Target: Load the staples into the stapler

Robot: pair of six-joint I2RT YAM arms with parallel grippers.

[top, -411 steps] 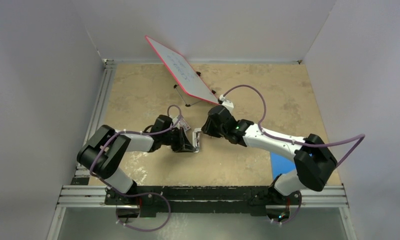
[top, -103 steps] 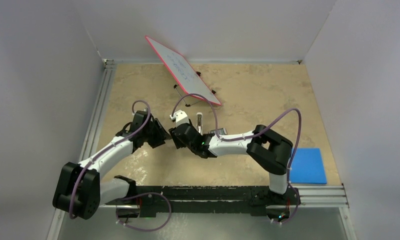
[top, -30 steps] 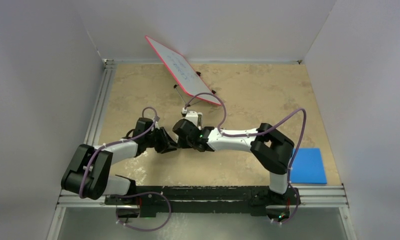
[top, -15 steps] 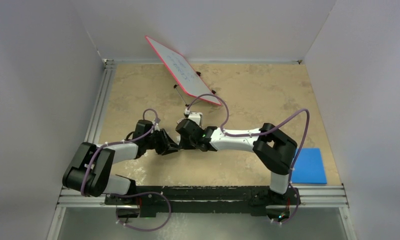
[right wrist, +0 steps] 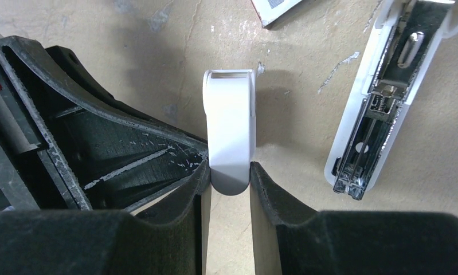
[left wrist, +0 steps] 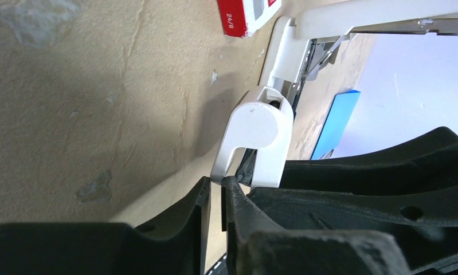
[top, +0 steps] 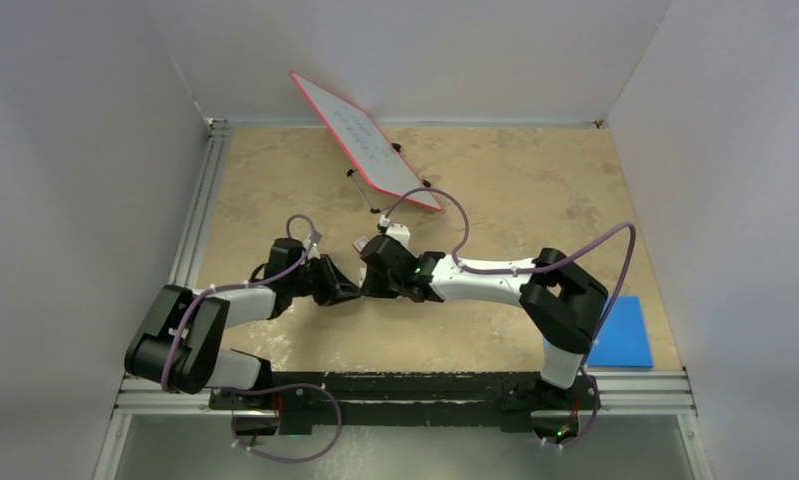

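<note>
Nearest, by the front right edge of the tan stone-patterned table (top: 515, 190): a flat blue rectangular pad (top: 620, 335), well apart from everything else. At mid-table, tip to tip: the left gripper (left wrist: 215, 192) and the right gripper (right wrist: 229, 172), both on a small white plastic cap separate from the stapler. Left: reaches in from the left, pinches one thin side wall of the rounded white cap, jaws almost together on it. Right: reaches in from the opposite side, clamps the same cap across its width, jaws pressed against both flat sides. Stapler: hinged wide open, in neither grip, magazine arm swung out to the side with bare metal channel and spring showing; cannot tell whether that arm rests on the table. Just beyond: a small flat red-and-white box of staples (left wrist: 246, 14), lying on the table beside the stapler, "24/6" on its red end; contact unclear. Farthest, toward the back wall: a red-framed whiteboard (top: 360, 140), tilted on a thin stand, faint writing across it.
</note>
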